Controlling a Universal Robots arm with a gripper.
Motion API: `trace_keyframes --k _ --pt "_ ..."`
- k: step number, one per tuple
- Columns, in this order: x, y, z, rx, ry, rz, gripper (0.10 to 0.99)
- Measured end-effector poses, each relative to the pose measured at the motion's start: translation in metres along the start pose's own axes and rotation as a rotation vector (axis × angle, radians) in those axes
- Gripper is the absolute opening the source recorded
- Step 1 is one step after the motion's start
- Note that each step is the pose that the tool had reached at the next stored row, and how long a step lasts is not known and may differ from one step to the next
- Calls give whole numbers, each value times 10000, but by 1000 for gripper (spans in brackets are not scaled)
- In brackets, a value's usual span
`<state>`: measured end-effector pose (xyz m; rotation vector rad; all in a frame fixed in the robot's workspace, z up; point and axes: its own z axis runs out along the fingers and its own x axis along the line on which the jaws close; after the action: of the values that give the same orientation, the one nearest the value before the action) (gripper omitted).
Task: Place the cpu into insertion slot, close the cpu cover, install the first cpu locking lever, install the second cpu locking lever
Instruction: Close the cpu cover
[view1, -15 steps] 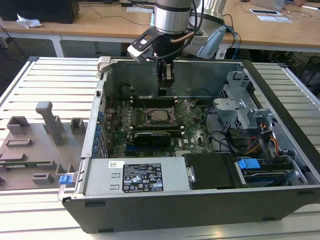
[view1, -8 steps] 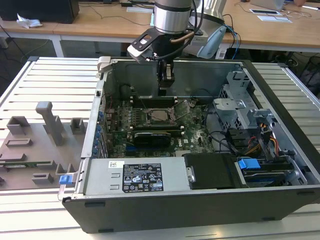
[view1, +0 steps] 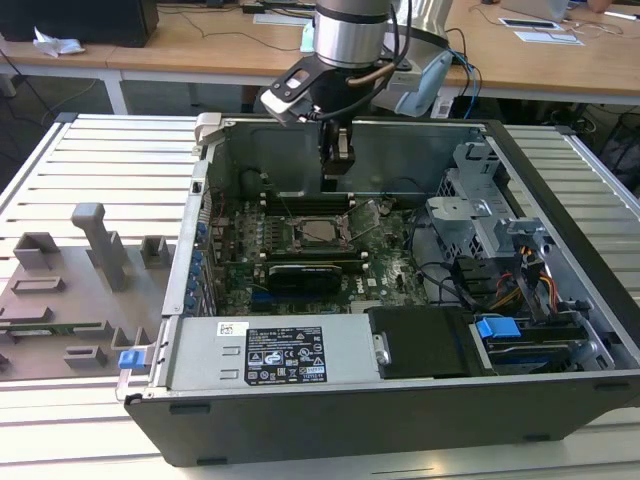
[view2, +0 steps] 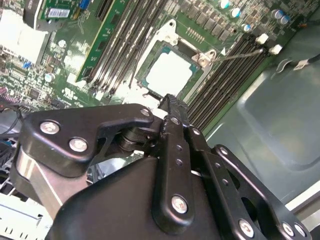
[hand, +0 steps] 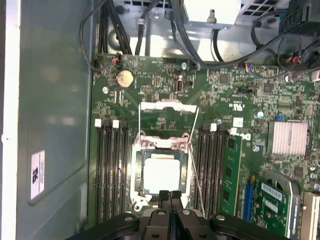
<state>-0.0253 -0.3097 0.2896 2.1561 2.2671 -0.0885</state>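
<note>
Silvery-grey metal with a thin green rim: the cpu (hand: 161, 172) lies flat in the insertion slot (hand: 136, 172), square to its frame, so I judge the first step done. In the exterior view the chip (view1: 320, 232) sits mid-board inside the open computer case (view1: 400, 410).

The cpu cover (hand: 169, 104) is not down on the chip. It appears swung back off the far edge of the socket, with bare green board showing through its window. One thin lever wire (view2: 240, 54) stands free at the socket's side, slanting away over the memory slots (hand: 111, 170), and I see nothing hooked down. So the cover and both locking levers look left to do.

My gripper (hand: 170, 192) hangs just above the near edge of the socket, fingers pressed together, with nothing that I can see between them. In the exterior view it (view1: 337, 172) hovers above the board, close to the case's back wall. The case rests on a slatted table (view1: 90, 150).
</note>
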Motion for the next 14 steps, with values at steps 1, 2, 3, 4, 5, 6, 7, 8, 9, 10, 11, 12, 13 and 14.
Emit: trace_keyframes --k 1,2,3,4,5,6,7,8,9,10,11,12,13,14 --pt "-2 34 -1 1 1 -2 106" --pt "-3 61 -1 2 1 -1 106" --pt "-6 121 -3 4 1 -2 106" --pt "-10 195 -6 9 2 0 106" --pt "-16 331 -9 13 3 -2 106" --pt "-20 414 -12 14 2 -2 106" --pt "-23 459 -13 15 2 0 106" --pt "-25 507 -15 15 1 -2 106" --pt "-27 566 -17 17 2 -1 106" --pt "-31 627 -19 18 1 -1 106" --pt "-33 663 -20 19 1 -1 106" --pt "-35 709 -21 19 2 -2 106" --pt "-37 757 -23 19 2 -1 106" --pt "-39 799 -24 20 2 -2 106"
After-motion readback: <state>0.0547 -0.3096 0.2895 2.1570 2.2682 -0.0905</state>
